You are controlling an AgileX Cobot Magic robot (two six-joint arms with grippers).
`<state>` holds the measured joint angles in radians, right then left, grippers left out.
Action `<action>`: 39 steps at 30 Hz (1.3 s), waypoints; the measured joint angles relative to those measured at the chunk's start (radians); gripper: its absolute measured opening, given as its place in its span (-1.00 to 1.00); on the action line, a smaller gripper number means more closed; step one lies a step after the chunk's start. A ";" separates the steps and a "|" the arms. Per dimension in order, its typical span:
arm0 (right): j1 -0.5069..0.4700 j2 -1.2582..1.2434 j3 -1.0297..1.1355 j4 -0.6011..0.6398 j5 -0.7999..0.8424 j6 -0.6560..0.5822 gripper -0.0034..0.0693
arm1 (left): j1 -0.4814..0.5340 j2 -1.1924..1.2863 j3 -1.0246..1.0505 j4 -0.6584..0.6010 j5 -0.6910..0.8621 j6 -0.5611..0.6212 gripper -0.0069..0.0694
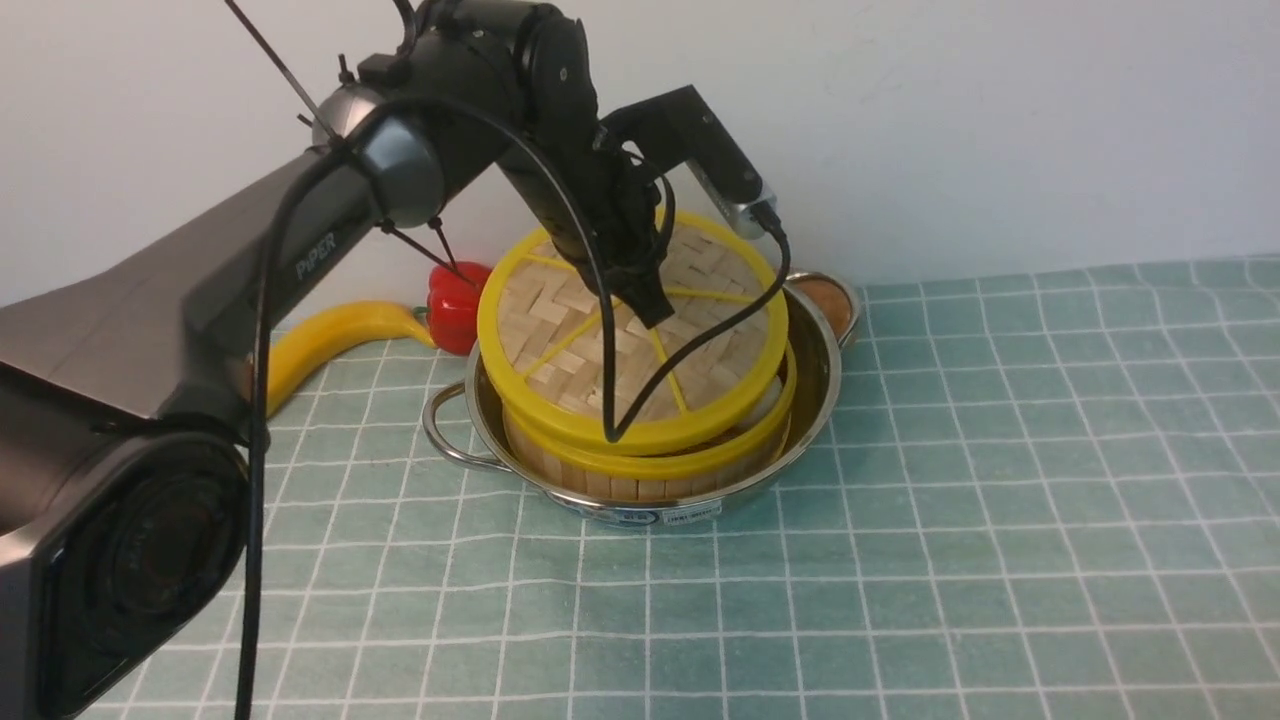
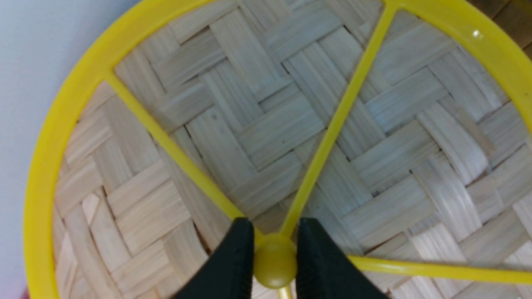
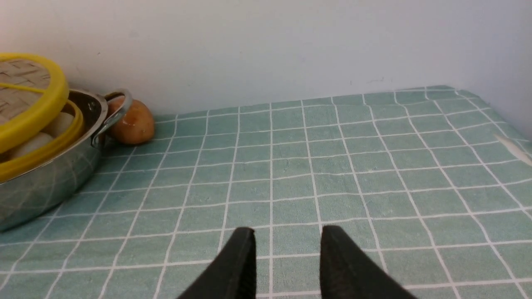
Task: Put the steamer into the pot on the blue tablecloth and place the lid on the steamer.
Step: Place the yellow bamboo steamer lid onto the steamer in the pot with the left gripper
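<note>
Even, soft lighting is seen throughout; faint shadows are cast beneath the pot [image 1: 640, 500], whose steel shows mild glare. Nearby arm parts are slightly blurred.

A plain, pale grey-white wall [image 1: 1000, 120] is seen behind the desk, unmarked apart from faint scuffs. It is met by a second wall [image 3: 498, 50] at the far right corner. Soft, even light is cast throughout.

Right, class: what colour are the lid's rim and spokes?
Bright yellow, on the lid of pale woven bamboo; clearest in the left wrist view.
</note>
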<state>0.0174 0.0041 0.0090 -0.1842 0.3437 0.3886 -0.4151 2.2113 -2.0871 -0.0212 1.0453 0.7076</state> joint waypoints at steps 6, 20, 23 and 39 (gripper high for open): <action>0.000 0.000 0.000 0.000 0.000 0.000 -0.25 | 0.001 0.000 0.000 0.000 0.018 0.001 -0.50; 0.000 0.000 0.000 0.000 0.000 0.000 -0.25 | 0.001 0.000 0.000 -0.021 0.023 0.019 -0.50; 0.000 0.000 0.000 0.000 0.000 0.000 -0.25 | 0.000 0.000 0.000 -0.038 0.023 0.036 -0.50; 0.000 0.000 0.000 0.000 0.000 0.000 -0.25 | 0.000 0.008 0.000 -0.045 0.004 0.045 -0.50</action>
<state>0.0174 0.0041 0.0090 -0.1842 0.3437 0.3886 -0.4152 2.2193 -2.0871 -0.0661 1.0496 0.7527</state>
